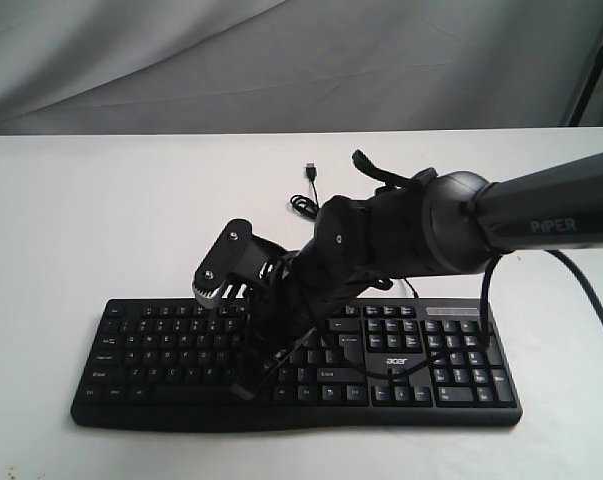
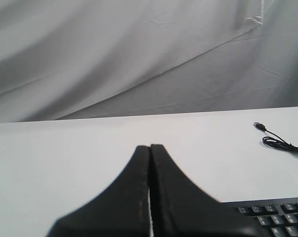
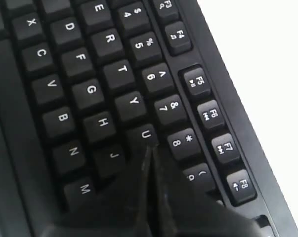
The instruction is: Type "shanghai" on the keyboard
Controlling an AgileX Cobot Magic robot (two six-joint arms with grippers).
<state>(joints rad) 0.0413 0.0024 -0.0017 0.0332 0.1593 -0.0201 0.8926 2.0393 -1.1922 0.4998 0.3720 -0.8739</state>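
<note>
**Right gripper over the U key; left gripper off the keys**

Right gripper (image 3: 149, 150): the two fingers are pressed flat together with nothing between them, forming one narrow tip. The keyboard (image 3: 89, 89) lies directly under that tip. The tip sits at the edge of U, with J and 8 next to it. Cannot tell whether it is touching a key. In the exterior view the arm reaches across the middle of the keyboard (image 1: 161, 350), which lies on the white table (image 1: 81, 220).

Left gripper (image 2: 149, 148): fingers also closed on each other and empty, above bare table. A corner of the keyboard (image 2: 277, 212) lies beside them, and the USB cable (image 2: 282, 143) is beyond it.
</note>
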